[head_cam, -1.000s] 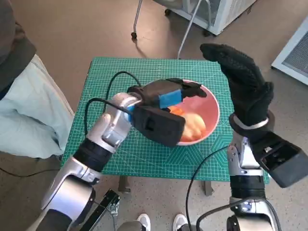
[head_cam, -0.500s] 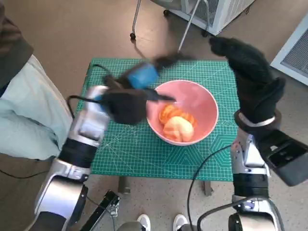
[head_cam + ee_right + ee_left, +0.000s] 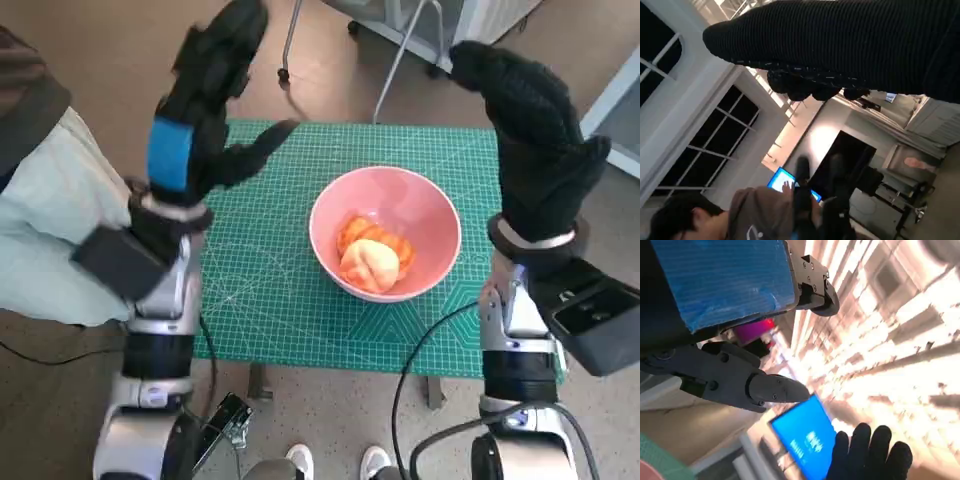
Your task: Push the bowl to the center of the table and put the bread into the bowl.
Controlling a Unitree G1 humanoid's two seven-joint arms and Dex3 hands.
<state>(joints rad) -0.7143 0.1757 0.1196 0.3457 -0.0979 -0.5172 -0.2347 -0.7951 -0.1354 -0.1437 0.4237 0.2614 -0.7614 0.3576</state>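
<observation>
A pink bowl (image 3: pixel 432 210) stands near the middle of the green cutting mat (image 3: pixel 270 290), with the orange-and-pale bread (image 3: pixel 370 255) lying inside it. My left hand (image 3: pixel 205 100) is raised high above the mat's left side, fingers spread and holding nothing; its black fingers (image 3: pixel 740 382) show bare in the left wrist view. My right hand (image 3: pixel 535 135) is lifted upright over the mat's right edge, fingers apart and empty; the glove (image 3: pixel 850 45) crosses the right wrist view. The gloved fingertips (image 3: pixel 870 452) also show in the left wrist view.
A person in pale clothing (image 3: pixel 50 240) sits close to the table's left side, and a person (image 3: pixel 740 215) shows in the right wrist view. Chair legs (image 3: pixel 400 50) and a white cabinet (image 3: pixel 490 15) stand beyond the far edge. Shoes (image 3: pixel 335 462) show below the near edge.
My left hand has lifted away from the bowl, swinging up and to the left, leaving the bread in the bowl. My right hand has risen slightly.
</observation>
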